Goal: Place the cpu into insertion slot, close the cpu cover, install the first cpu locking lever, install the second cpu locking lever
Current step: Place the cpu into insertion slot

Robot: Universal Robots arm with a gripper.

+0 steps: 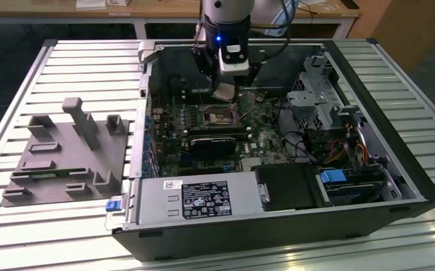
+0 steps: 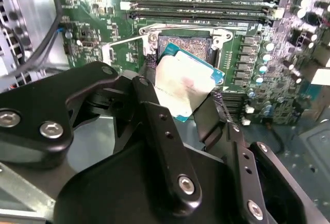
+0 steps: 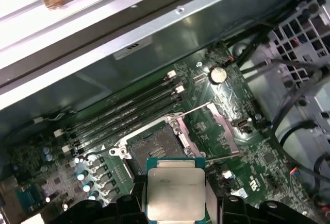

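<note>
The tool (image 2: 181,94) pinches the cpu (image 3: 175,193) by its edges, holding it just above the empty insertion slot (image 3: 154,149). The cpu cover (image 3: 223,123) lies flipped open beside the slot. Judging by this, nothing is seated yet; placement, closing and locking all remain.

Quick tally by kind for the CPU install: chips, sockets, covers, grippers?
cpu: 1 (held in the gripper)
socket: 1 (empty)
cover: 1 (open)
gripper: 1
Total: 4
</note>
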